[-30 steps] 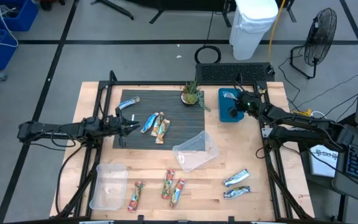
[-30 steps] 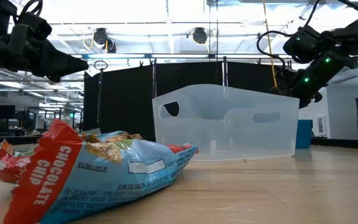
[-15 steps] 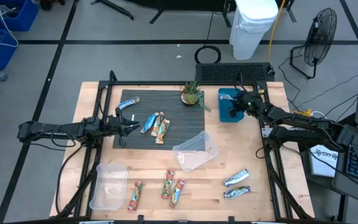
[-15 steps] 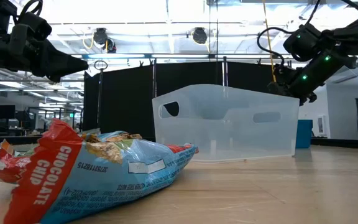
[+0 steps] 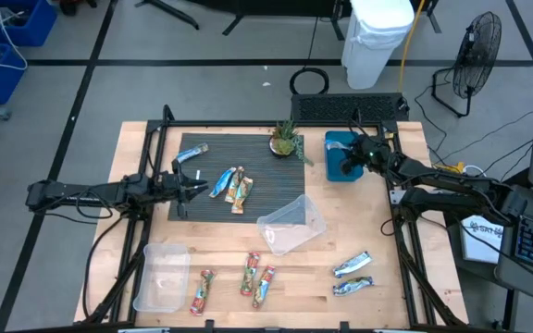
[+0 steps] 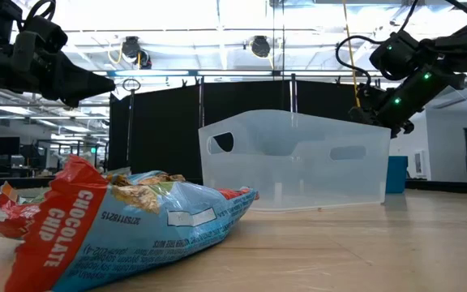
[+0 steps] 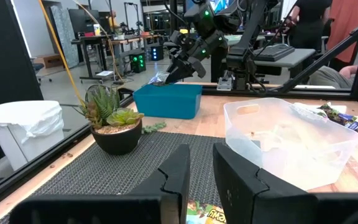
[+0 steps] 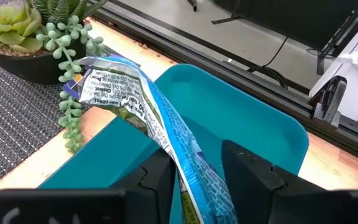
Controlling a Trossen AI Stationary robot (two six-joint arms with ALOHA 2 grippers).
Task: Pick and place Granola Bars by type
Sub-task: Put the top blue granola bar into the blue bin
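Over the teal bin (image 5: 343,157) at the surface's (image 5: 396,296) far right: right gripper (image 8: 194,171), a silvery-blue bar (image 8: 148,118) between its fingers, which stand slightly apart beside the wrapper; whether they grip it cannot be told.
Dark mat (image 5: 262,190): left gripper (image 5: 200,190), fingers a narrow gap apart, nothing between them; blue bar (image 5: 192,154); cluster of bars (image 5: 233,188); potted succulent (image 5: 285,141).
Near edge: three orange-red-green bars (image 5: 248,277); two silvery bars (image 5: 352,274); clear tub (image 5: 162,275).
Centre: second clear tub (image 5: 291,225).
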